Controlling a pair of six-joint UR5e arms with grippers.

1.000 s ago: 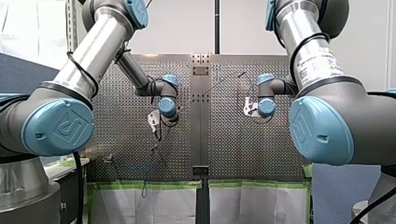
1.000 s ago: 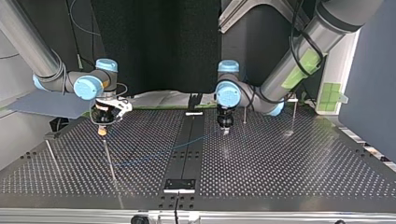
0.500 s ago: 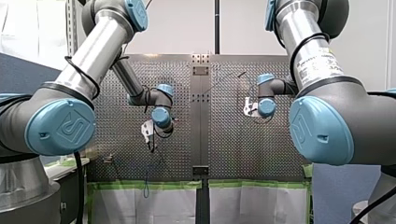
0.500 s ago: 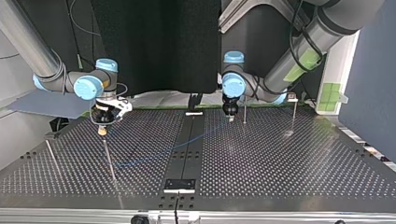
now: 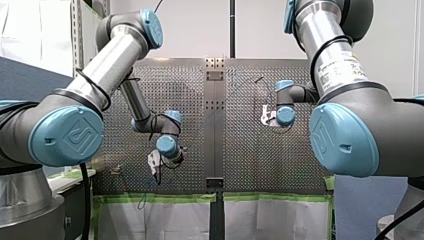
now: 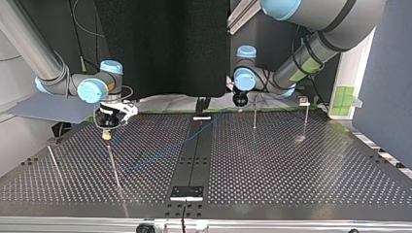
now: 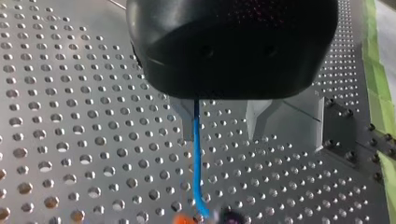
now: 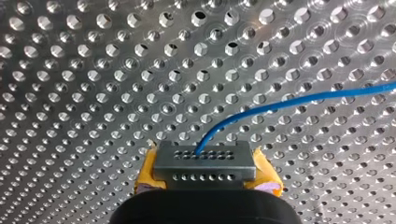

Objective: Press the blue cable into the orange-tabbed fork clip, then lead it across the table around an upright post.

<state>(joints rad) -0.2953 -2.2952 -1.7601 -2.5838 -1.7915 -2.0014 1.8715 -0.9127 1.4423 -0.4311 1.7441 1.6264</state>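
Note:
The blue cable (image 7: 197,168) runs out between my left gripper's (image 7: 222,135) metal fingers, close along one of them. The fingers stand apart, so the gripper is open around the cable. Just ahead, the cable reaches a blurred orange-tabbed clip (image 7: 183,218). My right gripper (image 8: 205,179) has its yellow pads shut on a grey holed block (image 8: 205,161) at the cable's end, and the cable (image 8: 280,102) arcs away over the plate. In the top view the cable (image 6: 160,153) slants across the table from my right gripper (image 6: 107,135) to my left gripper (image 6: 239,103) at the far edge.
Thin upright posts stand on the perforated table: two (image 6: 254,116) (image 6: 306,119) beside my left gripper and two (image 6: 113,165) (image 6: 53,162) at the top view's left. A black centre strip (image 6: 194,155) divides the plate. Green tape (image 7: 380,93) marks the table's edge.
My left arm has drawn back toward the top view's far edge and slightly right, pulling the cable straighter along with it. My right arm has not moved.

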